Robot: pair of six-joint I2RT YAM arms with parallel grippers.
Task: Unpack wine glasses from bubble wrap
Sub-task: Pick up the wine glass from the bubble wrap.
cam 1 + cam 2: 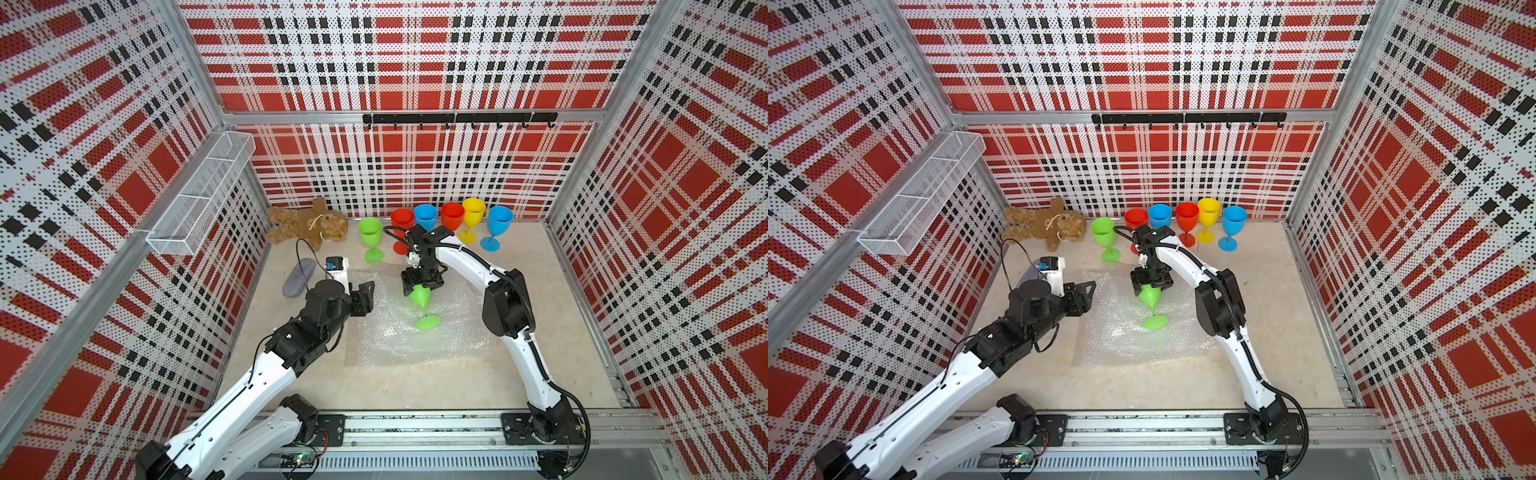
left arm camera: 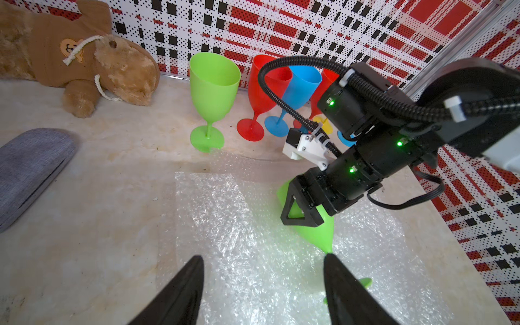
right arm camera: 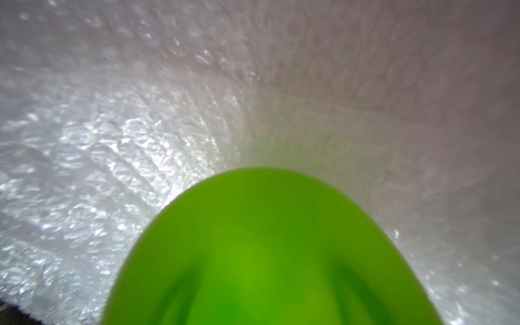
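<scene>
A green wine glass (image 1: 420, 296) (image 2: 320, 233) lies tilted on an unfolded sheet of bubble wrap (image 1: 395, 336) (image 2: 239, 219), its foot toward the front. My right gripper (image 1: 420, 286) (image 1: 1152, 284) reaches down with its jaws on either side of the bowl (image 3: 261, 253); whether they press on it I cannot tell. My left gripper (image 1: 365, 297) (image 2: 263, 261) hovers open over the sheet's left edge, holding nothing. Along the back wall stand a green (image 1: 370, 232), two red (image 1: 401, 220) (image 1: 452, 216), two blue (image 1: 425, 216) (image 1: 500, 220) and a yellow (image 1: 473, 210) wine glass.
A brown teddy bear (image 1: 307, 226) lies at the back left, with a grey oval pouch (image 1: 298, 277) in front of it near the left wall. A white wire basket (image 1: 199, 199) hangs on the left wall and a black hook rail (image 1: 457, 118) on the back wall.
</scene>
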